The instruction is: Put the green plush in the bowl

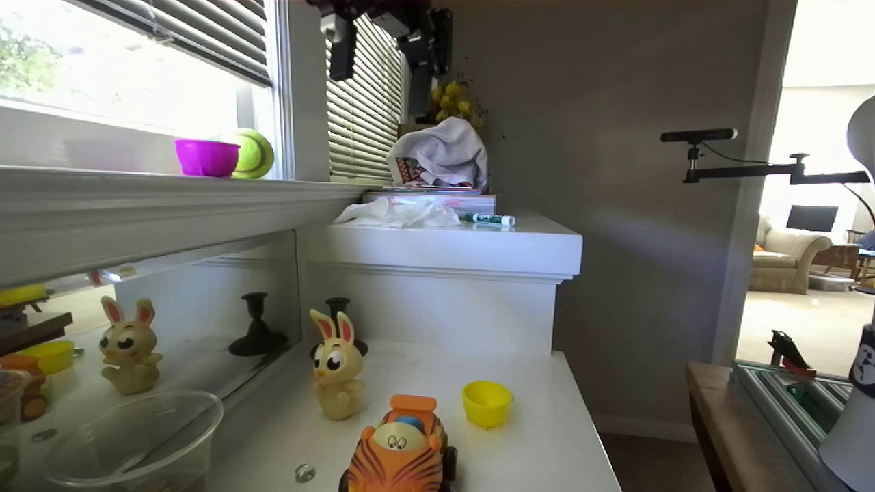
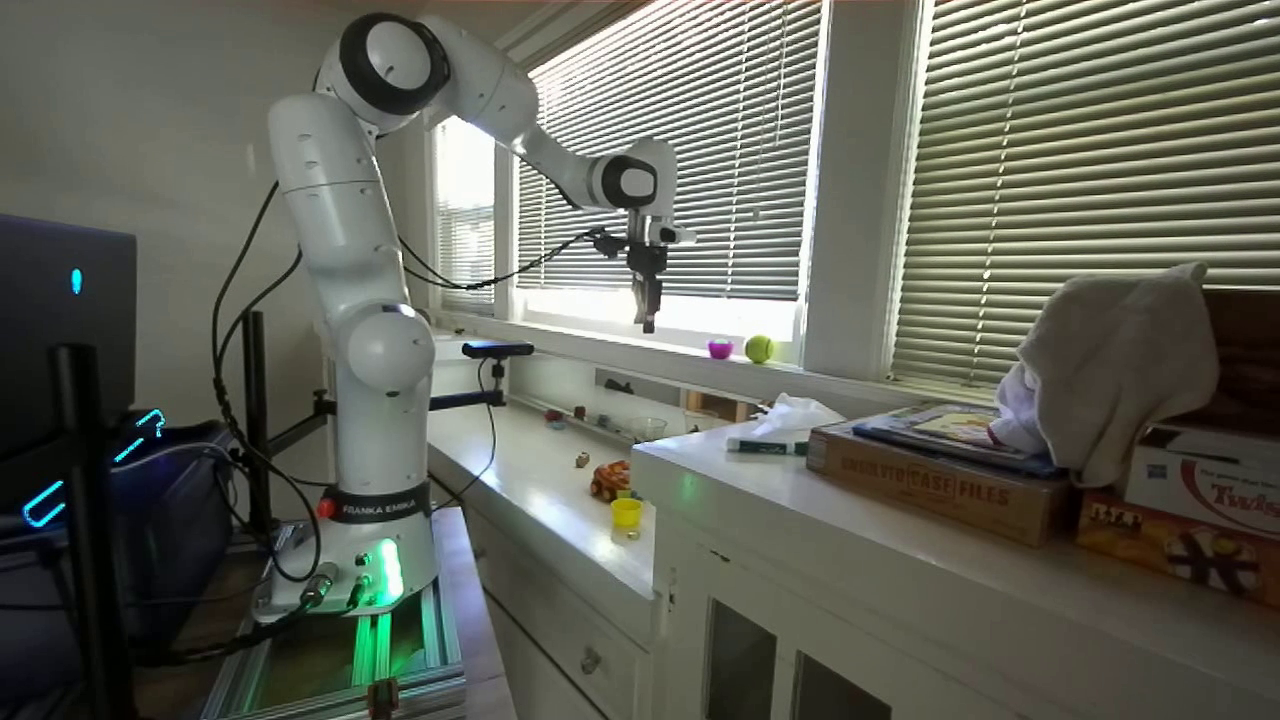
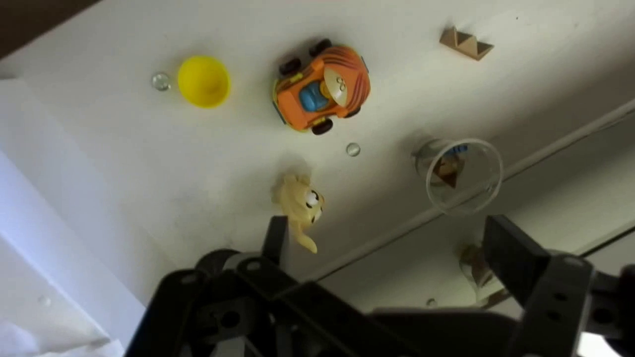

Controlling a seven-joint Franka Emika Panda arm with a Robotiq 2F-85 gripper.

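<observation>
The green plush, a lime-green rounded ball-like thing (image 1: 256,154), stands on the windowsill and also shows in an exterior view (image 2: 759,349). The small magenta bowl (image 1: 206,158) is beside it on the sill, and also shows in an exterior view (image 2: 720,348). Whether anything lies inside the bowl is hard to tell. My gripper (image 1: 380,96) is open and empty, pointing down. In an exterior view my gripper (image 2: 645,326) hangs above sill height, left of the bowl. In the wrist view the fingers (image 3: 387,233) are wide apart with nothing between; plush and bowl are out of view.
On the lower white counter are a yellow cup (image 3: 204,82), an orange toy car (image 3: 322,89), a rabbit figure (image 3: 299,201) and a clear cup (image 3: 464,176). A mirror runs along the wall. A raised cabinet holds a marker (image 2: 767,446) and stacked game boxes (image 2: 935,480).
</observation>
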